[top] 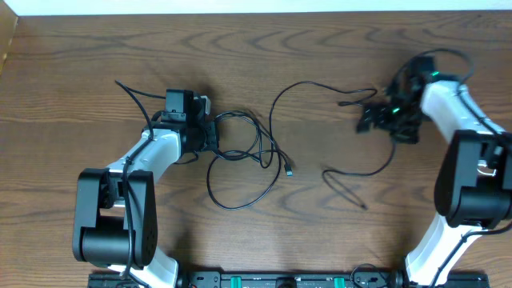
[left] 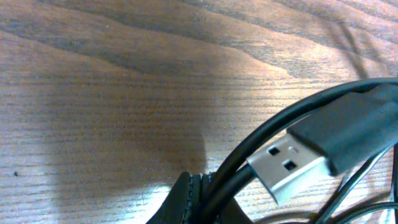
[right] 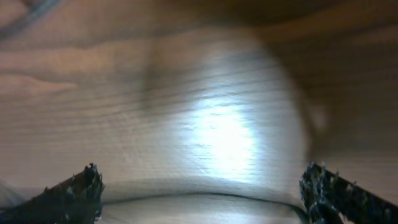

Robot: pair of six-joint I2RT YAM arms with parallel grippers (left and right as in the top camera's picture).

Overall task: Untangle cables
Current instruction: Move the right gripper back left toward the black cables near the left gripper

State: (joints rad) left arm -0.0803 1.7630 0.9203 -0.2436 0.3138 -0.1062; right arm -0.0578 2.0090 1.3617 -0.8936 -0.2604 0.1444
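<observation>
Thin black flexible cables (top: 288,169) sprawled mid-frame overhead, one loop clamped in left gripper (top: 212,134), right gripper (top: 366,120) spread wide at upper right; left wrist, silver USB plug (left: 289,165) lower right; right wrist, black fingertips (right: 74,186) apart over wooden table (right: 217,93).

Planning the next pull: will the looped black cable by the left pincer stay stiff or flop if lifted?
Probably floppy: the black cable lies in loose, curved loops on the table. Likely light, being so thin. Its overlapping loops may drag along together.
</observation>
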